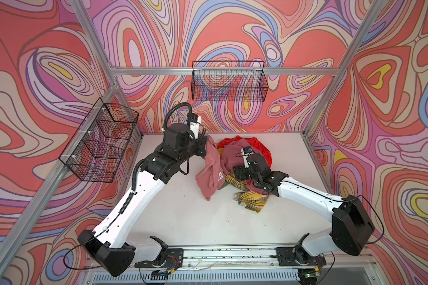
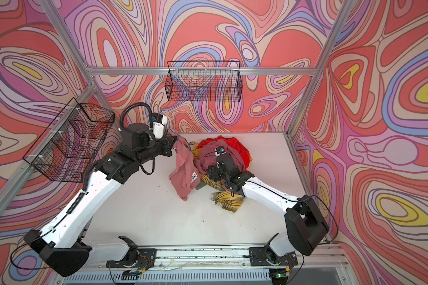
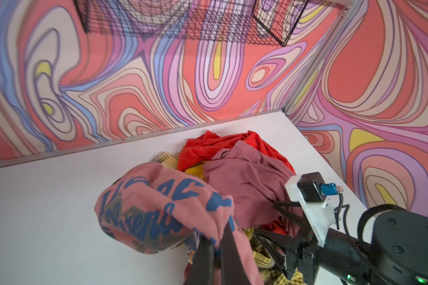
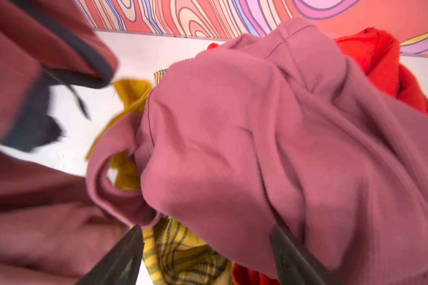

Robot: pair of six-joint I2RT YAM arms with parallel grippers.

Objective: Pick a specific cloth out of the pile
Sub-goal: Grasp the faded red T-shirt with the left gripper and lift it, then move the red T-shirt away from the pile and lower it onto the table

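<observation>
The cloth [image 1: 209, 172], dusty pink with a white label patch [image 1: 220, 176], hangs from my left gripper [image 1: 206, 144], which is shut on its upper end; its lower part rests on the table. The left wrist view shows blue lettering on the cloth [image 3: 158, 209] and the shut left gripper [image 3: 216, 249] pinching a fold. Beside it lies the pile [image 1: 242, 153] of red, larger pink, mustard and plaid cloths. My right gripper [image 1: 242, 170] stands open, low over the pile. In the right wrist view, plaid [image 4: 183, 254] shows between its fingers [image 4: 124, 259] under the larger pink cloth [image 4: 232, 135].
A black wire basket [image 1: 101, 143] hangs on the left wall and another wire basket [image 1: 229, 81] on the back wall. The white table [image 1: 183, 209] is bare in front of the cloths. The right arm [image 3: 356, 246] lies close beside the held cloth.
</observation>
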